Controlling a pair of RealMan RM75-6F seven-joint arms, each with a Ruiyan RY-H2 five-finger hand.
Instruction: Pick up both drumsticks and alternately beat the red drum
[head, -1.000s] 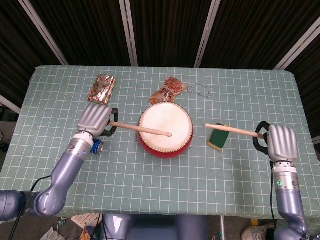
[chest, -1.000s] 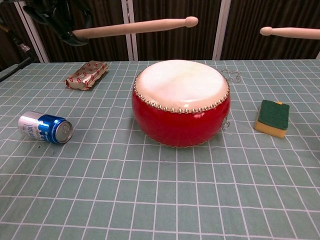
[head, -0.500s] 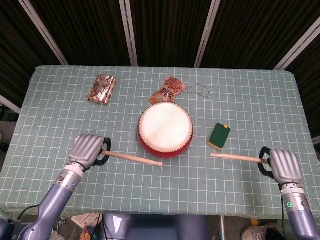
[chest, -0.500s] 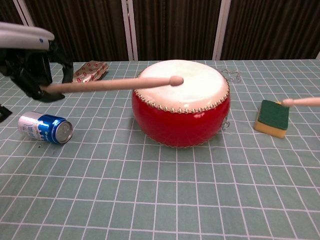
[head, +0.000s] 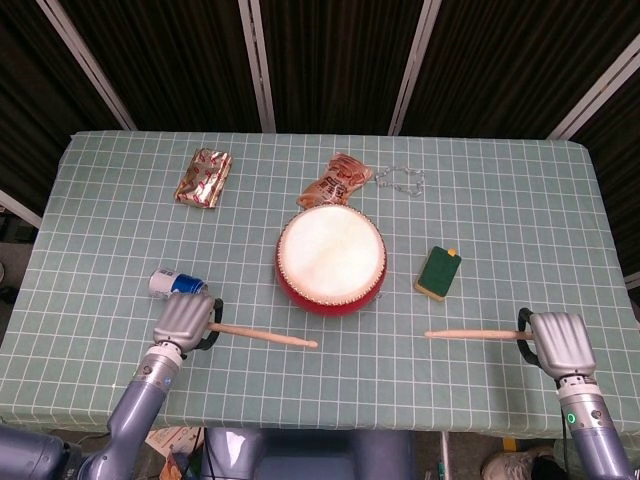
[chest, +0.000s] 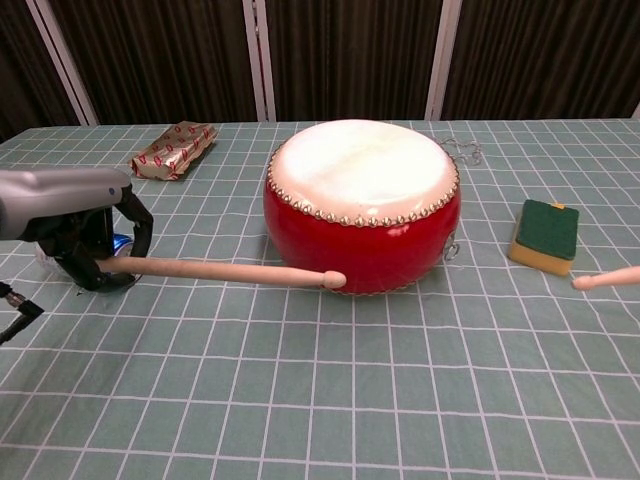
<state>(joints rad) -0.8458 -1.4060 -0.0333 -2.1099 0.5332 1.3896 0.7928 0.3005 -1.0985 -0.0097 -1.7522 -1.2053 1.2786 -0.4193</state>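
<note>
Both arms have pulled back toward the near edge since half a second ago, and the sticks sit lower now, off the drum entirely.

Nearest us, the left hand (head: 185, 320) is clenched around the butt of the left drumstick (head: 265, 337), whose tip sits just short of the drum's near wall. Over at 4 o'clock from the drum, the right hand (head: 560, 342) looks wrapped around the right drumstick (head: 470, 334), though its fingers are hidden, so that part is a guess. That stick's tip ends well clear of the drum.

Mid-table is the red drum (head: 331, 259): round, glossy red shell, pale matte skin, a ring of metal studs. To beat it well I'd lift one stick over the skin, hit near the centre, then swap, since both tips are low and off the drum.

A small can (head: 177, 283) lies just beyond the left hand, at about 8 o'clock from the drum. A green-and-yellow sponge (head: 439, 273) is at 3 o'clock. Farther out, a crinkly foil packet (head: 204, 177) is at 10 o'clock and a snack bag (head: 336, 181) touches the drum at 12, all on the checked tablecloth (head: 500, 190).
</note>
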